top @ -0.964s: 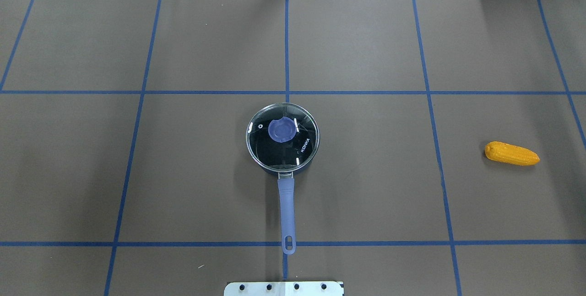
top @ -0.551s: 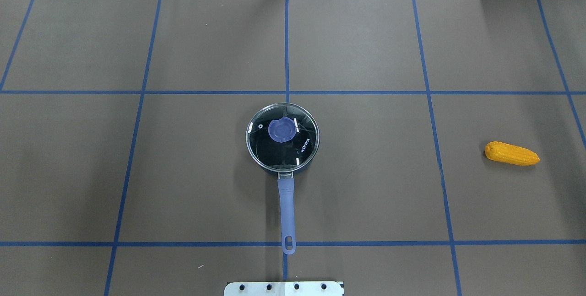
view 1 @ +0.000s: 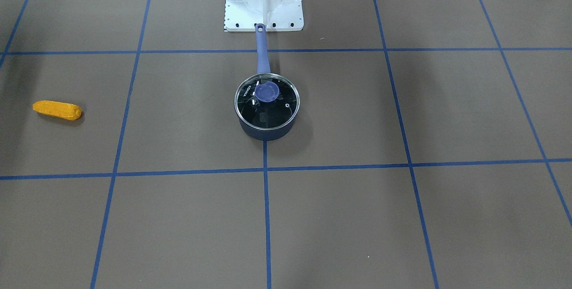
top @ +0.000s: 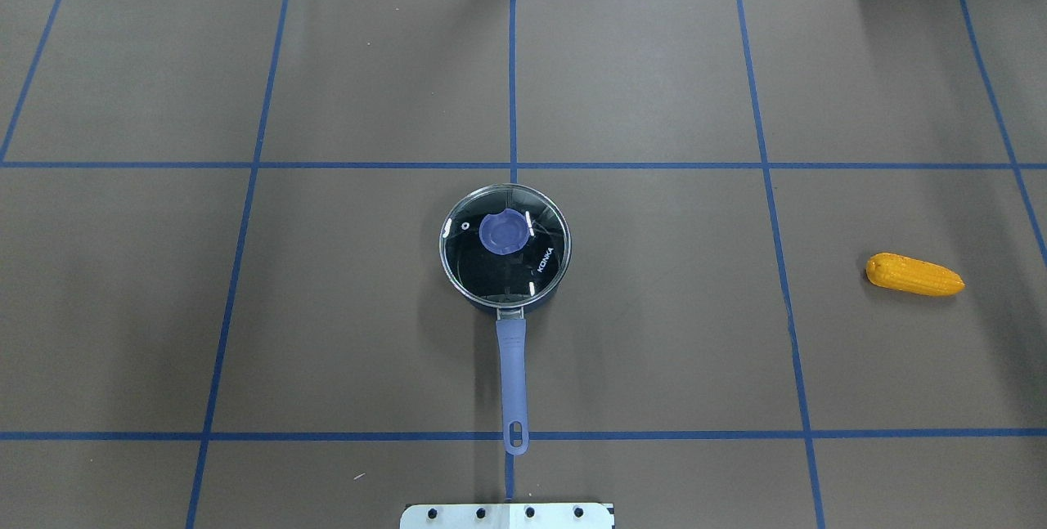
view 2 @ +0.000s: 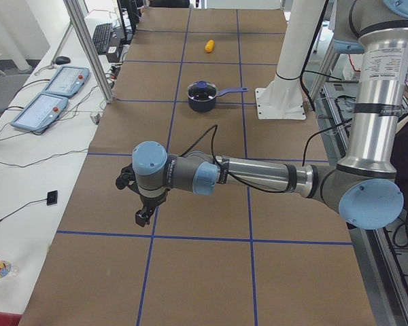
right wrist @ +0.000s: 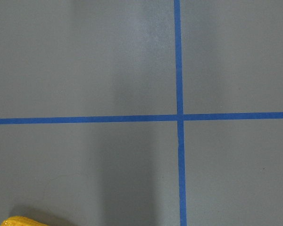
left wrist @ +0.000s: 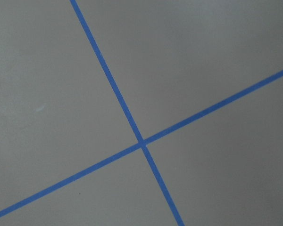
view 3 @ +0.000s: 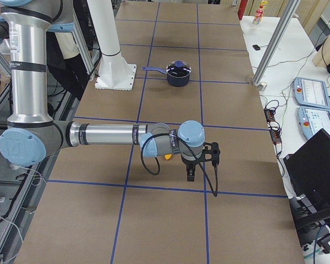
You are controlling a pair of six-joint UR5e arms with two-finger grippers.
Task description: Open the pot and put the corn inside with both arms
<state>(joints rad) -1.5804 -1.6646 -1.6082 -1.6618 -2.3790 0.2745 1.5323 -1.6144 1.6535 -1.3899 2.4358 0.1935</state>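
The dark navy pot [view 1: 266,133] stands at the table's middle with its purple handle [top: 512,374] pointing toward the robot base. The glass lid [top: 532,267] with a purple knob [top: 502,232] sits closed on it. The orange-yellow corn [top: 914,275] lies on the mat far to the pot's right, and its tip shows in the right wrist view [right wrist: 19,221]. My left gripper [view 2: 144,216] hovers far left of the pot. My right gripper [view 3: 190,176] hovers close beside the corn [view 3: 168,157]. Both show only in side views, and both are open.
The white robot base plate [top: 507,515] sits just behind the handle's end. Blue tape lines [top: 513,165] grid the brown mat. Teach pendants [view 2: 51,95] and aluminium posts [view 2: 88,47] stand past the table's far edge.
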